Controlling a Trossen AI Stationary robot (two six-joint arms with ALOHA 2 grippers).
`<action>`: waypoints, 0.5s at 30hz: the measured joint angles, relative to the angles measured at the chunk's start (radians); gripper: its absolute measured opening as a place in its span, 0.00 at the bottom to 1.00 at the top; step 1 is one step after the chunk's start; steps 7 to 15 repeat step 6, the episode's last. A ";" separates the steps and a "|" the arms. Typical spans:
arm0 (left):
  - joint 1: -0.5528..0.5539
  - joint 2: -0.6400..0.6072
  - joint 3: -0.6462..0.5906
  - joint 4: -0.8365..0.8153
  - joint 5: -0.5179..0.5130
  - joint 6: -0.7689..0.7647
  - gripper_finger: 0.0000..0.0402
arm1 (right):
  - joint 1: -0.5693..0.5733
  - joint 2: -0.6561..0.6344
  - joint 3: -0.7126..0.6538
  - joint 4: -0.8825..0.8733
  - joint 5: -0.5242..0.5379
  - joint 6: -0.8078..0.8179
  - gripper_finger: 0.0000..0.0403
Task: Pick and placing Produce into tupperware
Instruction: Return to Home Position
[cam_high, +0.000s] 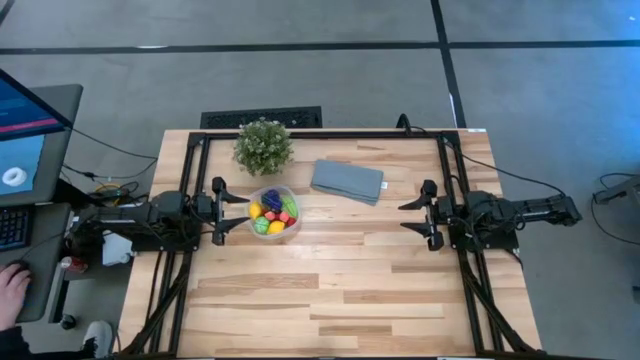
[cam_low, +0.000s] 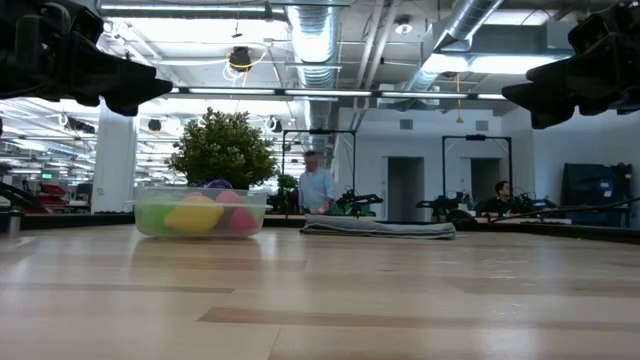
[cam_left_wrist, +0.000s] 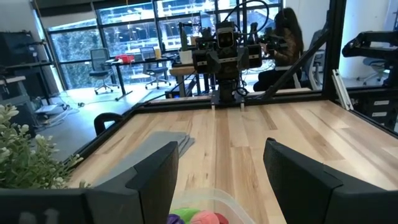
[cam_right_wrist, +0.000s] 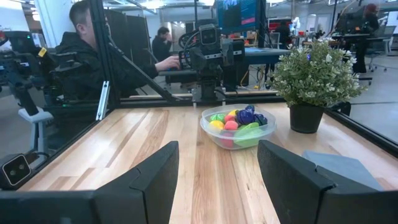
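The tupperware (cam_high: 274, 212) is a small round clear container standing on the table left of centre, and it shows in the low view (cam_low: 200, 212) and the right wrist view (cam_right_wrist: 238, 127) as well. Inside it lies the produce (cam_high: 273, 211), several tiny toy pieces in yellow, green, red and purple. My left gripper (cam_high: 222, 211) hovers level at the table's left edge, open, just left of the tupperware. My right gripper (cam_high: 426, 215) waits level at the right edge, open and empty.
A leafy potted plant (cam_high: 263, 146) stands just beyond the tupperware toward the far edge. A flat grey-blue folded cloth (cam_high: 347, 181) lies to the right of the plant. A person's hand (cam_high: 12, 290) rests at a desk left of the table. Bare wood fills the near half.
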 joint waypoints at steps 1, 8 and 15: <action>0.000 0.000 0.000 0.000 0.000 0.001 0.56 | 0.000 0.000 0.000 0.000 0.000 0.000 0.60; 0.000 0.000 0.000 0.000 0.000 -0.006 0.56 | 0.000 0.000 0.000 0.000 0.000 0.000 0.60; 0.000 0.000 0.000 0.000 0.000 -0.006 0.56 | 0.000 0.000 0.000 0.000 0.000 0.000 0.60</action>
